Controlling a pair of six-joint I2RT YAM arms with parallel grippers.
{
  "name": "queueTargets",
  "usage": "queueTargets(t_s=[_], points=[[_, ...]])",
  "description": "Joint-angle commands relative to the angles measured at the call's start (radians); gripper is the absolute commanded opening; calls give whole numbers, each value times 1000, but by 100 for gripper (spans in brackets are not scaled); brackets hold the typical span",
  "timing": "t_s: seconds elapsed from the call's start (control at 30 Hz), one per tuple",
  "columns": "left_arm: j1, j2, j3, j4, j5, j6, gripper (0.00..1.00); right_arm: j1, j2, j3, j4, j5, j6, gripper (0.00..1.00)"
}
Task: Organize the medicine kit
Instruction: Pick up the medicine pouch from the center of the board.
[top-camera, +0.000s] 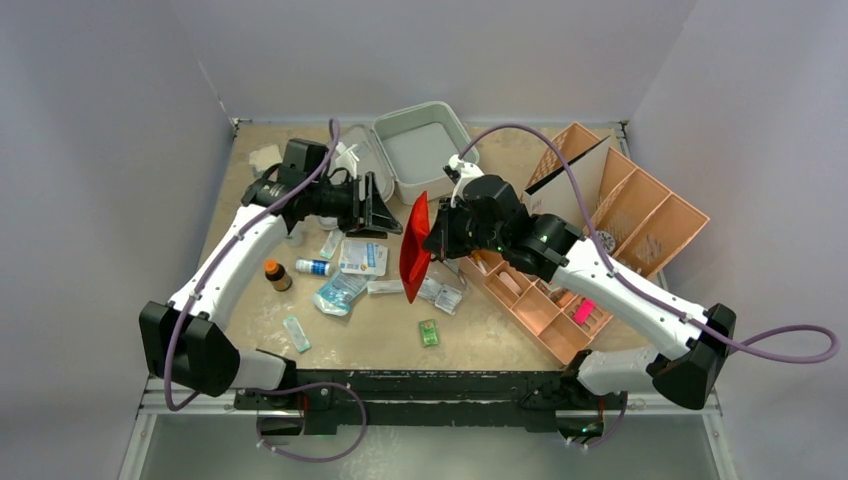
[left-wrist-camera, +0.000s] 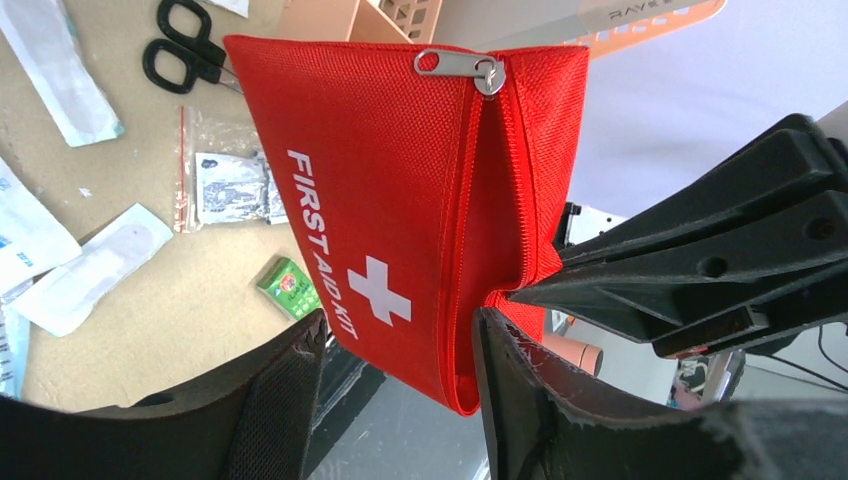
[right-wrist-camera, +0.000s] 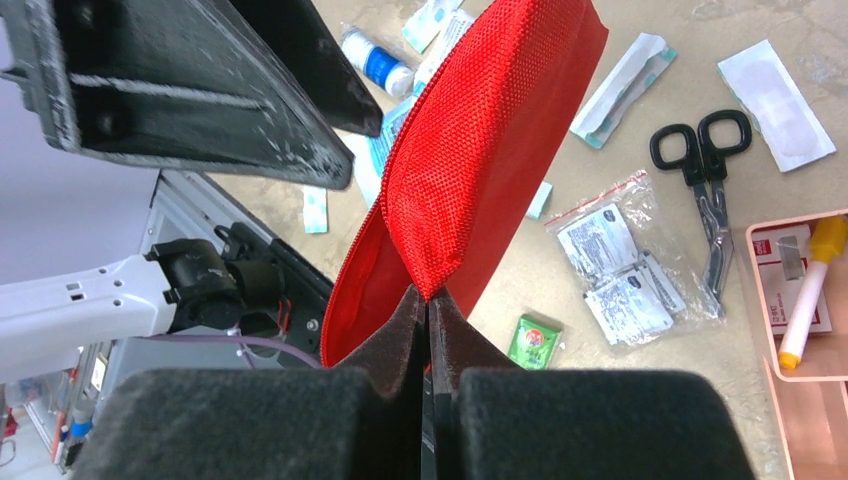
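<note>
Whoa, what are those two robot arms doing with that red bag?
The right gripper is pinched shut on one edge of the red first-aid pouch, holding it up above the table. The left gripper is open, its fingers just short of the pouch, not yet closed on it. Scissors, packets and a small bottle lie scattered below, and the grey medicine case sits open at the back. The tidying isn't finished.

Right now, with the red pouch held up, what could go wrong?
The right gripper pinches only a thin edge of the red pouch, so it might slip and drop onto the packets below. The left gripper, open beside the pouch, stands close to the right one; closing could bump them.
</note>
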Motion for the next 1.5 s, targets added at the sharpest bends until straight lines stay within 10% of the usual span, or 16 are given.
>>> queueTargets(t_s=[0.0, 0.27, 0.47, 0.63, 0.8, 1.47], points=[[-41, 28, -15, 31, -2, 22, 54, -1, -3, -10, 60, 17, 1, 0], [-103, 95, 8, 28, -92, 23, 49, -1, 14, -11, 82, -6, 13, 0], [-112, 67, 26, -5, -198, 39, 0, -1, 24, -19, 46, 26, 31, 0], [-116, 18, 22, 6, -260, 42, 0, -1, 49, 5, 50, 52, 116, 43], [-117, 14, 23, 16, -272, 25, 0, -1, 100, 72, 63, 44, 147, 60], [-126, 21, 15, -9, -378, 19, 0, -1, 237, 237, 48, 98, 177, 69]])
